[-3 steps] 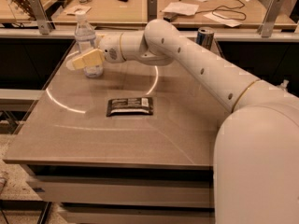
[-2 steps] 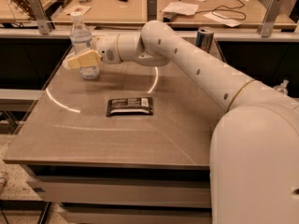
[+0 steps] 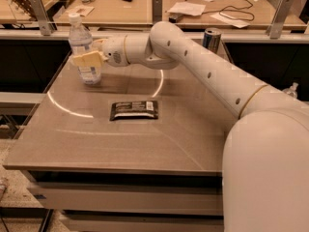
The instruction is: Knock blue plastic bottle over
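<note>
The blue plastic bottle point(image 3: 84, 47) is a tall clear water bottle with a white cap and a pale label. It stands upright at the far left of the brown table point(image 3: 120, 139). My gripper point(image 3: 86, 58) reaches in from the right at the height of the bottle's middle. Its yellowish fingers point(image 3: 89, 59) are on either side of the bottle, one in front and one behind.
A dark snack packet point(image 3: 133, 110) lies flat in the middle of the table. A blue-and-silver drink can point(image 3: 211, 39) stands at the far edge behind my arm. A wooden desk with papers and cables point(image 3: 207, 4) lies beyond. The table's left edge is close to the bottle.
My gripper has hardly moved but has been closing around the bottle. The bottle has shifted left and still stands upright.
</note>
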`<state>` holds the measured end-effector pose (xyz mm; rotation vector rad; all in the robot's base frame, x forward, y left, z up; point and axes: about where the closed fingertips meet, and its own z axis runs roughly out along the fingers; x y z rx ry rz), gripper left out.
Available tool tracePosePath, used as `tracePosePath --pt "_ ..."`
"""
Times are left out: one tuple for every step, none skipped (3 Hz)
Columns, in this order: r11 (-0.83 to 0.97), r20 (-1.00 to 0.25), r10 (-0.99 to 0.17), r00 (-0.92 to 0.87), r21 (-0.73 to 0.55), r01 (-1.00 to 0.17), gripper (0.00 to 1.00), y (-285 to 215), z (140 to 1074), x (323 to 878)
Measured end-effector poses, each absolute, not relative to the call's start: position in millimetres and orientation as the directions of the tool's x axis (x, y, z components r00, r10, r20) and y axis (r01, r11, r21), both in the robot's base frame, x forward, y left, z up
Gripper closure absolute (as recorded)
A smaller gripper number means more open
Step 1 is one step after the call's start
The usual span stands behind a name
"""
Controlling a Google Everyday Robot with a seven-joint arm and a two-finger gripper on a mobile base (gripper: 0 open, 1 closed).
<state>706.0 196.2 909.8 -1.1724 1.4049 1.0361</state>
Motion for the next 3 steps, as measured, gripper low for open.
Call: tracePosePath --pt "0.161 -0.994 -0.084 0.066 -0.079 -0.984 0.87 173 938 704" --pt "0.13 -0.968 -0.051 0.247 -0.251 -0.959 1.0 153 966 696" --pt "0.107 -0.894 -0.071 0.443 -0.448 -0.887 1.0 136 985 684"
